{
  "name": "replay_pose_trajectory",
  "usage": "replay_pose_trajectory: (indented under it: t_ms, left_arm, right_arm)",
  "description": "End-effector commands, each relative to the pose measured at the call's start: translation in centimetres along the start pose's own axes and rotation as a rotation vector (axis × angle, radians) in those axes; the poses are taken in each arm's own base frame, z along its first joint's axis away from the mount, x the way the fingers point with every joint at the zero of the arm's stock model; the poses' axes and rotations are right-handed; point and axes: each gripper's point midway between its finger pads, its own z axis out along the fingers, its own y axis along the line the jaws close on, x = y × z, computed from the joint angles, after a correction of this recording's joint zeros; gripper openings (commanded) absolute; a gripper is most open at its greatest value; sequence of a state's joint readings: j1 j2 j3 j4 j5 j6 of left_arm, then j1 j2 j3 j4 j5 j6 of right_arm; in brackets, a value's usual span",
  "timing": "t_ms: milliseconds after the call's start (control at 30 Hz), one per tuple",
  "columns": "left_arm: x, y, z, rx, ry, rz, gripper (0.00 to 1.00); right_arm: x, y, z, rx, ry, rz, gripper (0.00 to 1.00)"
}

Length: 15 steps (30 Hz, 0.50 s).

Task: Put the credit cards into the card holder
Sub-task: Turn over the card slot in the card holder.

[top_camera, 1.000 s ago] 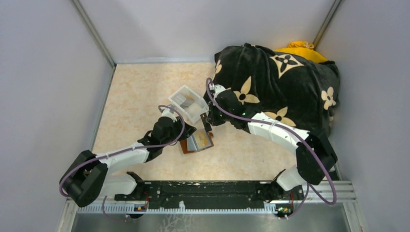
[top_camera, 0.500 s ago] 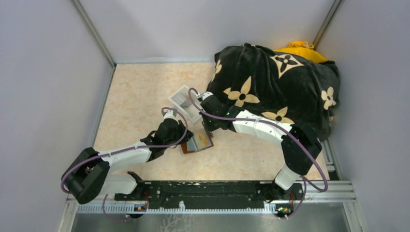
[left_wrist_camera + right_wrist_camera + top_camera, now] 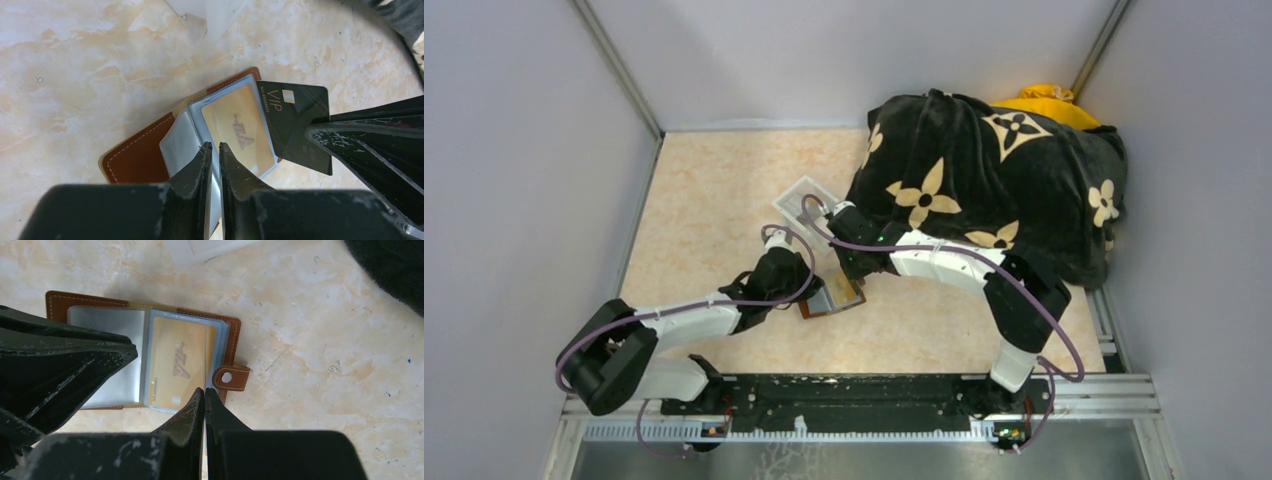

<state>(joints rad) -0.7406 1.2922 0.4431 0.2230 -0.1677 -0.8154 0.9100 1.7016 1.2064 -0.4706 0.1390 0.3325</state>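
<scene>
- Currently the left pincer (image 3: 213,148) is closed to a slit on the edge of a clear sleeve leaf (image 3: 181,142), which curls up from the open card holder (image 3: 140,157). My advice is to keep that nip firm and low, so the light holder cannot skate across the bench (image 3: 714,200) when a card pushes in.
- One gold card (image 3: 240,130) already sits in the pocket beside the lifted leaf, so that pocket looks taken. The next card should aim for an empty one, probably the one the leaf is opening.
- Just right of it, the black VIP card (image 3: 295,115) overlaps the holder's right edge, clenched by the right pincer (image 3: 205,390). From that wrist it shows edge-on, a thin line above the gold card.
- To seat it well, I would square its leading edge with the pocket mouth, lay it nearly flat, then slide slowly. A skewed corner would likely snag the plastic. Which side the mouth lies on I cannot tell.
- Count, left to right:
  - one clear tray (image 3: 792,203) behind the holder, contents not readable
  - one card holder with one snap tab (image 3: 230,377)
  - two cards seen, gold and black
  - two pincers
  - one black flowered blanket (image 3: 994,170)
  - one yellow bundle (image 3: 1044,100) behind it
</scene>
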Motion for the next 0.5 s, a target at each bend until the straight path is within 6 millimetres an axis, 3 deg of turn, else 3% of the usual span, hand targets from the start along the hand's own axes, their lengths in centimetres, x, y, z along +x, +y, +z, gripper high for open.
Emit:
replay_pose_trajectory:
  t_ms: [0, 467]
  left_arm:
    - [0.6, 0.1, 0.2, -0.007, 0.012, 0.005, 0.15]
    - [2.0, 0.7, 0.8, -0.036, 0.048, 0.016, 0.12]
  right_arm:
    - [-1.5, 0.7, 0.1, 0.004, -0.036, -0.013, 0.00]
    - [-1.3, -0.7, -0.3, 0.020, -0.024, 0.019, 0.00]
